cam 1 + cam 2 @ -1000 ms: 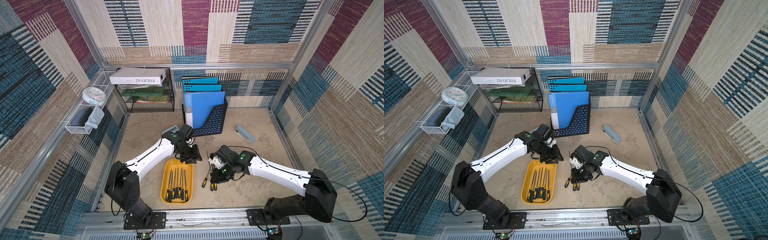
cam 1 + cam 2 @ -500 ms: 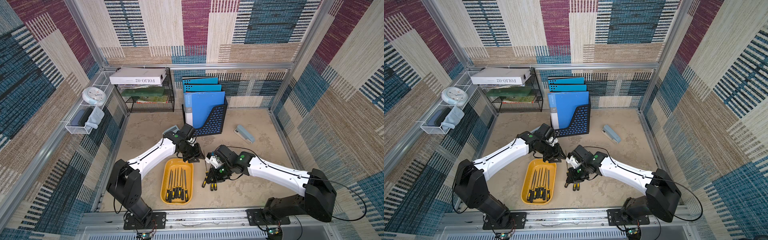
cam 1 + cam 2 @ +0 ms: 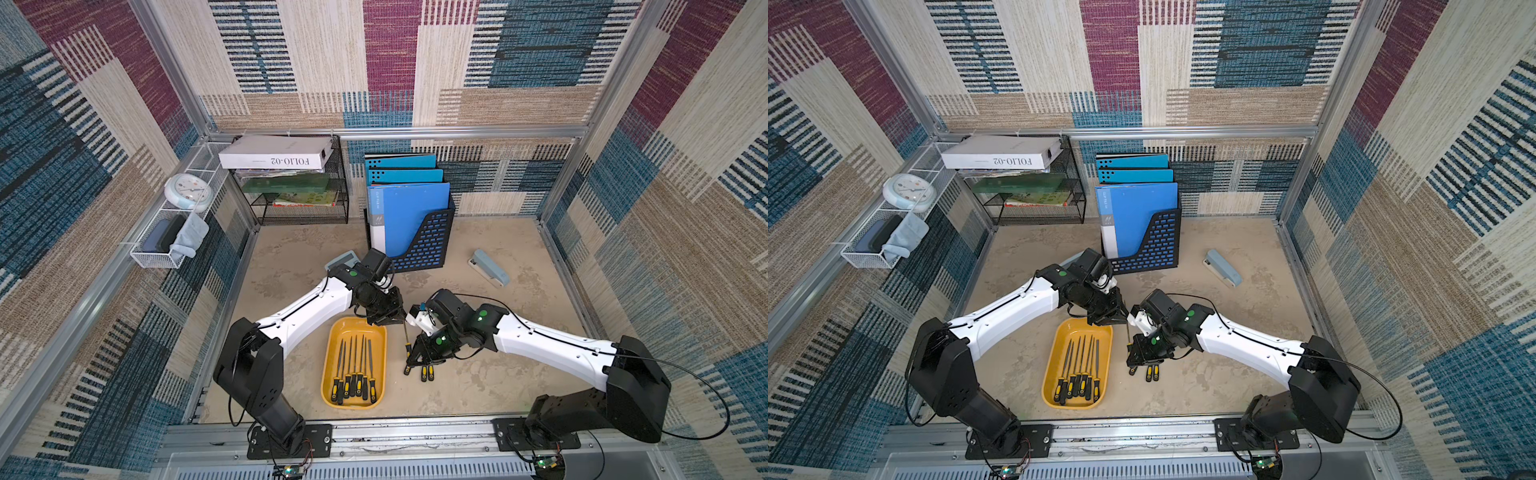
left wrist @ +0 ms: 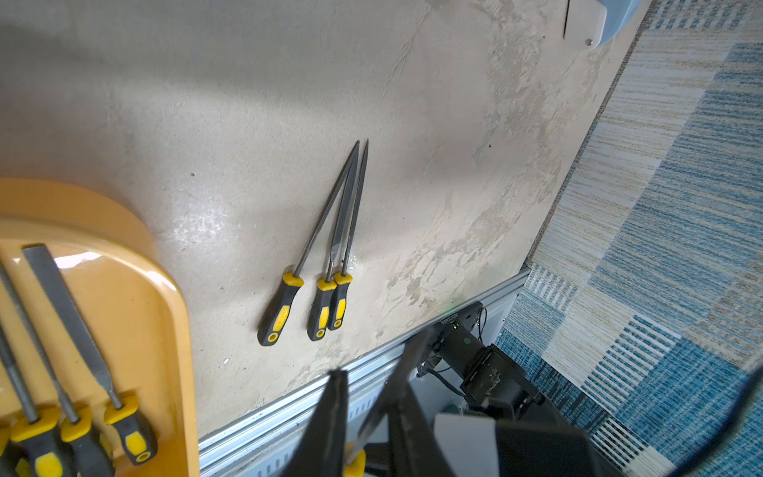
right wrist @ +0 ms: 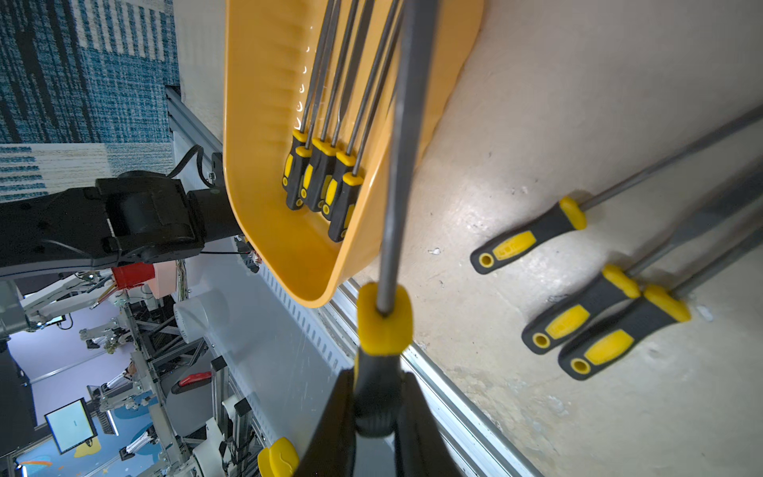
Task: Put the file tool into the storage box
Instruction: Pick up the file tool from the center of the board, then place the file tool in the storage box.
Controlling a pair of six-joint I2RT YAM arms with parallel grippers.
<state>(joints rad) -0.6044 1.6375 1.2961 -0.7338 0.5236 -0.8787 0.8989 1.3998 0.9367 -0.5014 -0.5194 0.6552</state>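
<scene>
1. In both top views, woven patchwork walls (image 3: 415,62) ring a mottled beige worktop (image 3: 498,374). The storage box (image 3: 326,374) lies near its front, with the file tool (image 3: 406,338) held up beside it.
2. Left wrist: the left tool (image 4: 369,400) is closing around the blade.
3. Right wrist: the right tool (image 5: 375,396) clamps the handle.

Both arms are stretched inward from the front edge of the counter (image 3: 498,374), with the claws close together near its middle. The right claw (image 3: 411,358) is clamped on the handle of the file (image 3: 405,334); the left claw (image 3: 395,320) is closing around its shaft.

right tool (image 3: 413,354) clamped on file, left tool closing around it, just beside storage box (image 3: 334,336)
</scene>
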